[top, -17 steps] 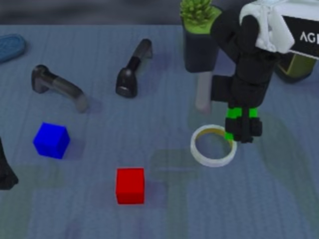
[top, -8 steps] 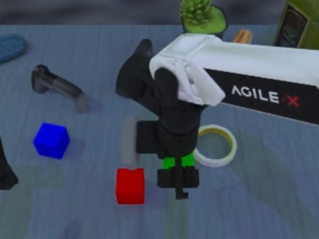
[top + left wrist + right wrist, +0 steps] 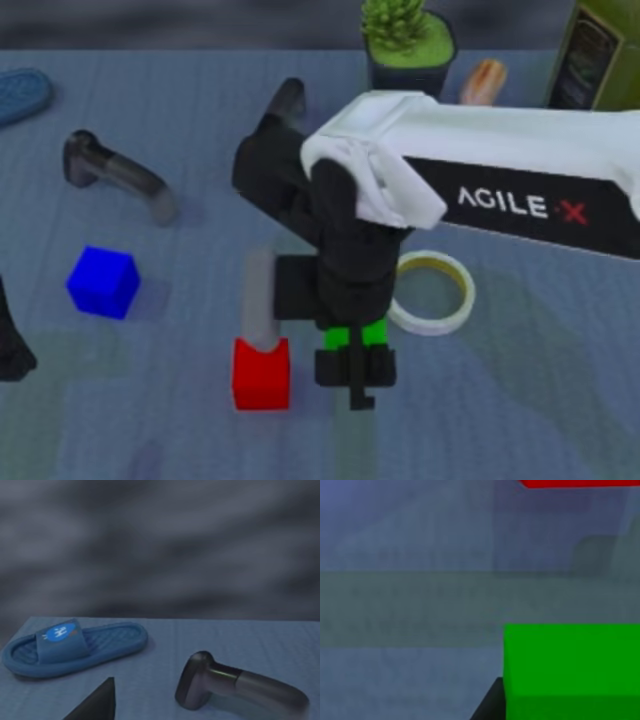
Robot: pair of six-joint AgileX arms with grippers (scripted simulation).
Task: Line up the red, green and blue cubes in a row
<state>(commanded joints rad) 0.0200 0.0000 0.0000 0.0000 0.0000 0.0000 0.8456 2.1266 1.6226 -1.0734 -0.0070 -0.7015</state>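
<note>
My right gripper [image 3: 355, 352] is shut on the green cube [image 3: 357, 335], holding it just right of the red cube [image 3: 261, 375] near the table's front middle. The arm covers most of the green cube from above. In the right wrist view the green cube [image 3: 572, 670] fills the near corner against a dark finger [image 3: 490, 705], and the red cube's edge [image 3: 580, 483] shows beyond it. The blue cube [image 3: 102, 281] sits apart at the left. My left gripper [image 3: 12, 350] is parked at the left edge; one dark fingertip [image 3: 97, 705] shows in its wrist view.
A white tape ring [image 3: 432, 292] lies right of my right gripper. Two dark barcode scanners [image 3: 115, 175] [image 3: 262, 150] lie at the back left and middle. A potted plant [image 3: 405, 45], a blue slipper [image 3: 22, 92] and a green box [image 3: 590, 55] line the back.
My right arm has carried the green cube from beside the tape ring leftward and forward, stopping next to the red cube; in the last half second it barely shifted.
</note>
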